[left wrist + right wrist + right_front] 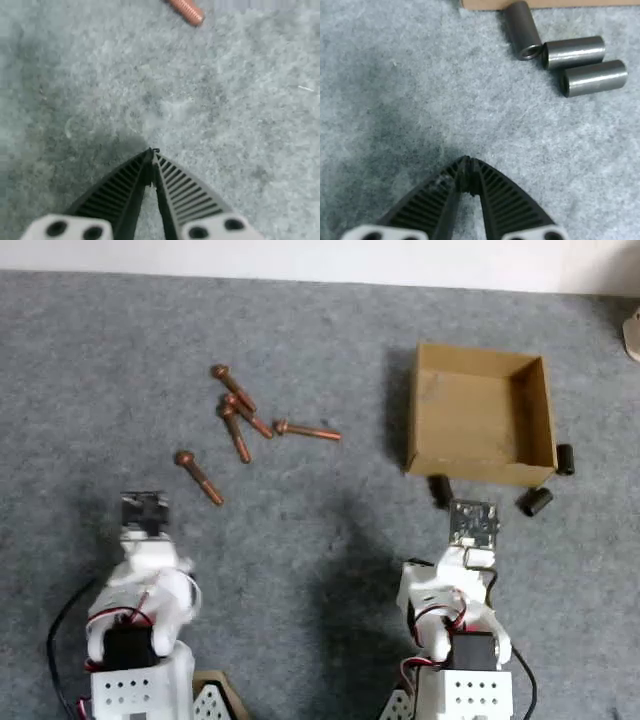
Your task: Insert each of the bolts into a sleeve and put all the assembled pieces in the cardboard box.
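Observation:
Several copper bolts (pixel 247 415) lie scattered on the grey carpet at the back left, the nearest one (pixel 199 477) just ahead of the left arm (pixel 140 580). Its threaded end (pixel 186 10) lies well beyond my left gripper (pixel 151 152), which is shut on nothing just above the carpet. The cardboard box (pixel 478 470) stands open at the back right. Dark steel sleeves (pixel 439 490) (pixel 535 502) (pixel 565 458) lie beside its near and right walls. Three sleeves (pixel 522 29) (pixel 574 51) (pixel 595 77) lie ahead of my right gripper (pixel 468 162), which is shut and holds nothing.
The right arm (pixel 460 580) stands just in front of the box, whose edge (pixel 545 4) is close behind the sleeves. Bare carpet lies between the bolts and the box. A pale object (pixel 632 332) sits at the far right edge.

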`<action>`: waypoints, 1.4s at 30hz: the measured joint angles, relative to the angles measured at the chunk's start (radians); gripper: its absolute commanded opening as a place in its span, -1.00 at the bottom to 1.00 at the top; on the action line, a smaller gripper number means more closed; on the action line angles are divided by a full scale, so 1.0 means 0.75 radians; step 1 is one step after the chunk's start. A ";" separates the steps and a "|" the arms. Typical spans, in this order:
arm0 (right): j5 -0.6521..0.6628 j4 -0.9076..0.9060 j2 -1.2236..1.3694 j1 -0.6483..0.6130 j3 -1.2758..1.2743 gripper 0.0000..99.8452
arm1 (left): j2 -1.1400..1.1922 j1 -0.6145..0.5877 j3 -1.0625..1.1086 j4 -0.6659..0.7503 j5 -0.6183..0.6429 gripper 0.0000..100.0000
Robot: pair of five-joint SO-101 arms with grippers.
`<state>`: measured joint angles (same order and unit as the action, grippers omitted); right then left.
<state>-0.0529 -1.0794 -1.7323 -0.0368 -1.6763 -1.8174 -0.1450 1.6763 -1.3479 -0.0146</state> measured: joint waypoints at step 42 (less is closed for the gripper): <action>0.000 0.000 0.000 0.000 0.000 -0.98 | -0.010 0.000 -0.546 0.084 0.000 -0.99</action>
<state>-0.0529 -1.0794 -1.7323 -0.0368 -1.6763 -1.8251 -0.1450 1.2666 -1.2850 -0.0146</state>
